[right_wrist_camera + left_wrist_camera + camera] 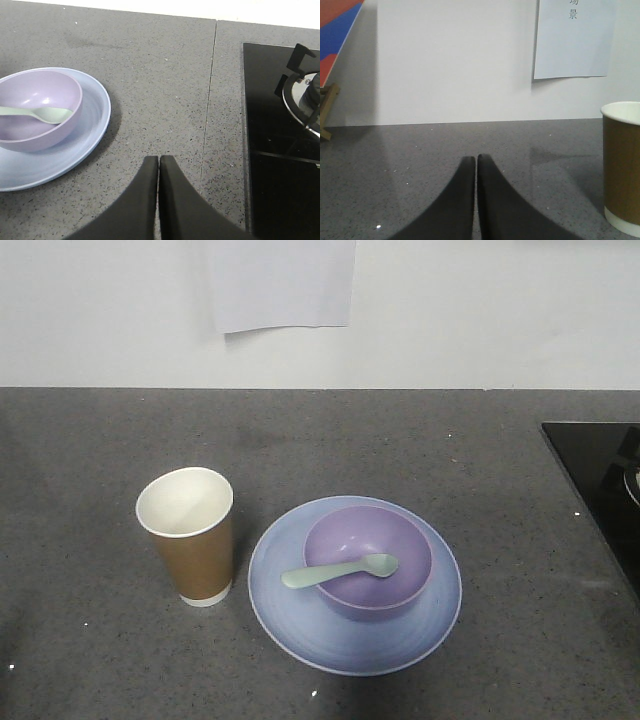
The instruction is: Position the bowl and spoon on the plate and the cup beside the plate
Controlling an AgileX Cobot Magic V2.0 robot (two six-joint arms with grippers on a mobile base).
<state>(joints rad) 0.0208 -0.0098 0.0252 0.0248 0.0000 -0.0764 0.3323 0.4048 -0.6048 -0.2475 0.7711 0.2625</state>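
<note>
Left claw (476, 165) closed near cup (622, 165); wall paper (572, 40) reads "场景".

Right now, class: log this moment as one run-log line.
bowl on plate | spoon in bowl | cup beside plate | left hand shut | right hand shut

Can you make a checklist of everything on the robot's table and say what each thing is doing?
Surface: dark grey speckled countertop, one seam running front to back.
Plate: pale blue, flat on the counter.
Bowl: purple, upright on the plate.
Spoon: mint green, scoop inside the bowl, handle over the rim.
Cup: brown paper, upright, apart from the plate.
Clutter: wooden stand with a red and blue panel, far left.
Left gripper: shut, empty, near the cup.
Right gripper: shut, empty, between plate and stove.
Cables: nothing seen.
Surroundings: white wall, taped paper sheet, black stove.
</note>
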